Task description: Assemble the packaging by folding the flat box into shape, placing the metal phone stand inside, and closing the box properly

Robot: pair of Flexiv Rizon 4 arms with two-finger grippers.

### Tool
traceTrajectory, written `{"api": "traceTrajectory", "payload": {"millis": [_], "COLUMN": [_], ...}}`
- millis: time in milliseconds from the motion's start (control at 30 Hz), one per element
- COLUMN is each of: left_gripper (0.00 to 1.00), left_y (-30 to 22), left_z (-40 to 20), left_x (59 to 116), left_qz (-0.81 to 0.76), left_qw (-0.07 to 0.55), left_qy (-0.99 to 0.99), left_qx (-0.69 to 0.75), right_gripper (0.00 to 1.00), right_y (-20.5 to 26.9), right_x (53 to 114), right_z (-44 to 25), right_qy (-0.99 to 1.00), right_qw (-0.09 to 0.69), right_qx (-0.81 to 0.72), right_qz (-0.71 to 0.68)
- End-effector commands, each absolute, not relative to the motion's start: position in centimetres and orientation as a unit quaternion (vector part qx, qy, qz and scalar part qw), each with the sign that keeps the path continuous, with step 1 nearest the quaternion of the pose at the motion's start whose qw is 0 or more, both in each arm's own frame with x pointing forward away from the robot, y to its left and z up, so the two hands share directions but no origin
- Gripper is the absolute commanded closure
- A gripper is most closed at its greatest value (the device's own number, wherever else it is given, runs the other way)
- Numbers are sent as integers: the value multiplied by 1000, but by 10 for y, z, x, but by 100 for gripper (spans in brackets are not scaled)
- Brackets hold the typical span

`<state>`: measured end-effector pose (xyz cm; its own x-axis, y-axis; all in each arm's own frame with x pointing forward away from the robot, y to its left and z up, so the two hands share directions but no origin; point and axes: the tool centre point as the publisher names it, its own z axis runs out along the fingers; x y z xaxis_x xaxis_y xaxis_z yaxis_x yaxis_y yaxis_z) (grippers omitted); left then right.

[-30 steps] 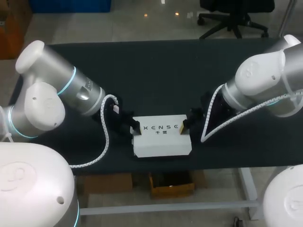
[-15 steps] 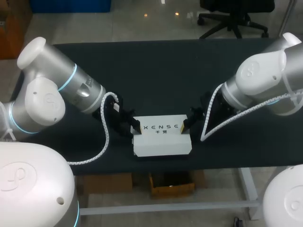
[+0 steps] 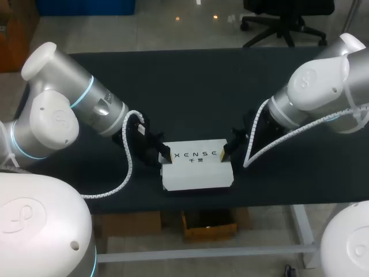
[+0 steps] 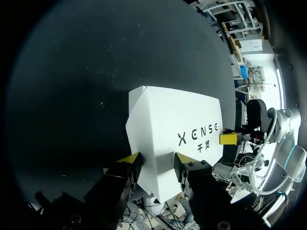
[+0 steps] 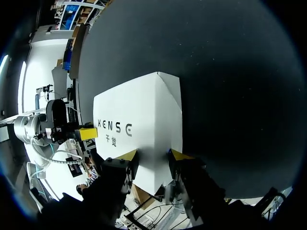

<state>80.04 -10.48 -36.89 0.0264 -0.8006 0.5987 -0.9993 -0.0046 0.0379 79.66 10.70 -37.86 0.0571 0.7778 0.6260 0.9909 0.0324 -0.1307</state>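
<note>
The white printed box (image 3: 196, 168) lies folded into shape, lid down, near the front edge of the black table (image 3: 202, 86). My left gripper (image 3: 164, 156) is at its left end. In the left wrist view that gripper (image 4: 157, 160) has the box's (image 4: 177, 120) end between its fingers, both yellow tips against the card. My right gripper (image 3: 222, 153) is at the opposite end. In the right wrist view this gripper (image 5: 153, 155) likewise clasps the box (image 5: 139, 120) from two sides. Each wrist view also shows the other arm's yellow tip beyond the box. No metal phone stand is visible.
The box sits close to the table's front edge (image 3: 202, 203). Bare black tabletop stretches behind the box and to both sides. Both arms' white cables (image 3: 128, 173) hang low beside the box.
The right gripper's fingers have drawn slightly closer on the box end and the right arm has lifted a little. The left arm shifted slightly. The box has stayed put.
</note>
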Motion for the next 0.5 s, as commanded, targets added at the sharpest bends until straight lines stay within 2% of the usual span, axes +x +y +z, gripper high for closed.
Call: {"api": "traceTrajectory", "payload": {"millis": [33, 500], "left_gripper": [55, 55], "left_y": [-110, -111], "left_z": [-367, -364], "left_x": [803, 807], "left_qz": [204, 187], "left_qw": [238, 256], "left_qy": [-666, -666], "left_qx": [677, 675], "right_gripper": [62, 62], "right_y": [112, 110], "right_x": [800, 803], "right_z": [-377, -377], "right_qy": [-661, -659], "right_qw": [289, 300], "right_qx": [-668, -670], "right_qz": [-182, -166]}}
